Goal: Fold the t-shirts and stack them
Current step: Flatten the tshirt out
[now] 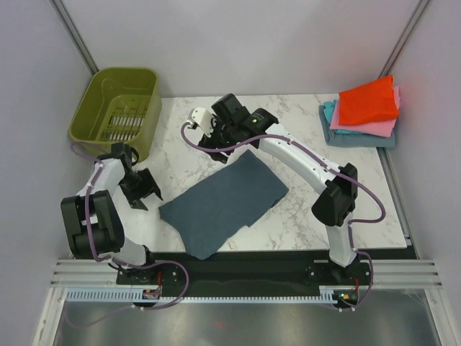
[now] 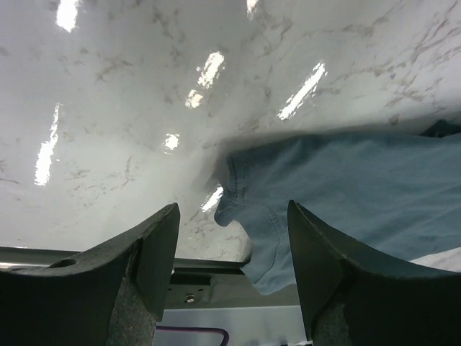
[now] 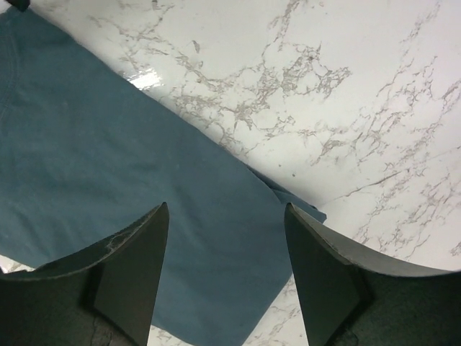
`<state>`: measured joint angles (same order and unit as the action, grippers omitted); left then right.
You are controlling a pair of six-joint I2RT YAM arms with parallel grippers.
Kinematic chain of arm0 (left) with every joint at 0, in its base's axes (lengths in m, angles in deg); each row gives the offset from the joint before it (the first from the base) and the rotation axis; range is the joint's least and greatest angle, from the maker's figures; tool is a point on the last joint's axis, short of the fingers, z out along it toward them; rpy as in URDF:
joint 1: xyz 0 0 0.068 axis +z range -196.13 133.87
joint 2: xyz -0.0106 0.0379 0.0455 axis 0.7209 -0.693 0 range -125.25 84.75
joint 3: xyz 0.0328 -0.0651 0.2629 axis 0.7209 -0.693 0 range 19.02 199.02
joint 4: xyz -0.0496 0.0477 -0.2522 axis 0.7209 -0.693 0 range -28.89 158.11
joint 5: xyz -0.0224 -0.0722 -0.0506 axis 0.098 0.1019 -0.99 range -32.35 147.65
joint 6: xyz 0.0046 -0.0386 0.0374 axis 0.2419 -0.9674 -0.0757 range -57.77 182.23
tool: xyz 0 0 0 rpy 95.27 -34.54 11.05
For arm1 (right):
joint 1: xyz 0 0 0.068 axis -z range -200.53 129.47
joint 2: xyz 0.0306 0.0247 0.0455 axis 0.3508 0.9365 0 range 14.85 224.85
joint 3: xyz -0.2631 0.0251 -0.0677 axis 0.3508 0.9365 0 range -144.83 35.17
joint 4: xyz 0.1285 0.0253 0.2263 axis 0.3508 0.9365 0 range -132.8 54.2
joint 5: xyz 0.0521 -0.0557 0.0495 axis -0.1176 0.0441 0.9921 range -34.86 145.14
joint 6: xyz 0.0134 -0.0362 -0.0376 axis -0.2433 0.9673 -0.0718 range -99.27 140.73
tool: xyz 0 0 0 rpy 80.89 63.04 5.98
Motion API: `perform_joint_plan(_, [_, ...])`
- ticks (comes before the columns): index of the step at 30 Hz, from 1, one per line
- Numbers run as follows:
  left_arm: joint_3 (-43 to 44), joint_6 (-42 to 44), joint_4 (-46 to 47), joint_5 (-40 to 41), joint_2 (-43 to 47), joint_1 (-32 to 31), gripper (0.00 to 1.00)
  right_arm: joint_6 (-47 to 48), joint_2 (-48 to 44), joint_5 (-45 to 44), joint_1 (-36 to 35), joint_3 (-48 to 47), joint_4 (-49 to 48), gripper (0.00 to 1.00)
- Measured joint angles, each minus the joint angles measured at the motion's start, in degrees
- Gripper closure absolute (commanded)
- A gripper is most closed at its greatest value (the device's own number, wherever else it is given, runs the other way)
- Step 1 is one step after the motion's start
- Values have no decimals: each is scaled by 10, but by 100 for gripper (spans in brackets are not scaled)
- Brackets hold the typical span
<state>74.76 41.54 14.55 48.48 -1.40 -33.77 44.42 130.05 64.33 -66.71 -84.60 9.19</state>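
The slate blue-grey t-shirt (image 1: pixel 225 200) lies folded lengthwise, slanted across the middle of the marble table; its near end hangs over the front edge. It shows in the left wrist view (image 2: pixel 346 187) and the right wrist view (image 3: pixel 108 187). A stack of folded shirts sits at the far right: red-orange (image 1: pixel 369 101) on top, pink (image 1: pixel 367 128) under it, teal blue (image 1: pixel 328 114) lowest. My left gripper (image 1: pixel 142 189) is open and empty, just left of the shirt's near-left edge. My right gripper (image 1: pixel 209 133) is open and empty above the shirt's far corner.
An olive-green plastic basket (image 1: pixel 119 108) stands at the far left corner. The table's front edge (image 1: pixel 288 249) runs under the shirt's near end. Grey walls enclose the table on both sides.
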Motion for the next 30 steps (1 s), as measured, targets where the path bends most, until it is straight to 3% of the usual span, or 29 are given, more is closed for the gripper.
perform_joint_plan(12, [-28, -1, 9, -19, -50, -26, 37, 2, 41, -1, 16, -40, 14, 26])
perform_joint_plan(15, [-30, -4, 18, -26, -60, -26, 54, 1, 41, -1, 18, -41, 15, 26])
perform_joint_plan(16, [-30, -5, 20, -31, -63, -26, 65, 1, 41, -1, 19, -41, 16, 26])
perform_joint_plan(18, [-31, -8, 26, -36, -68, -26, 77, 1, 41, -2, 21, -42, 17, 26])
perform_joint_plan(19, [-31, -8, 29, -37, -69, -26, 96, 1, 41, -2, 22, -42, 17, 26])
perform_joint_plan(20, [-31, -10, 30, -40, -70, -26, 98, 1, 41, -2, 24, -42, 17, 27])
perform_joint_plan(26, [10, -16, 26, -68, -70, -26, 98, -3, 41, -9, 29, -42, 17, 28])
perform_joint_plan(30, [139, -23, 11, -106, -71, -37, 98, -17, 41, -35, 37, -42, 12, 29])
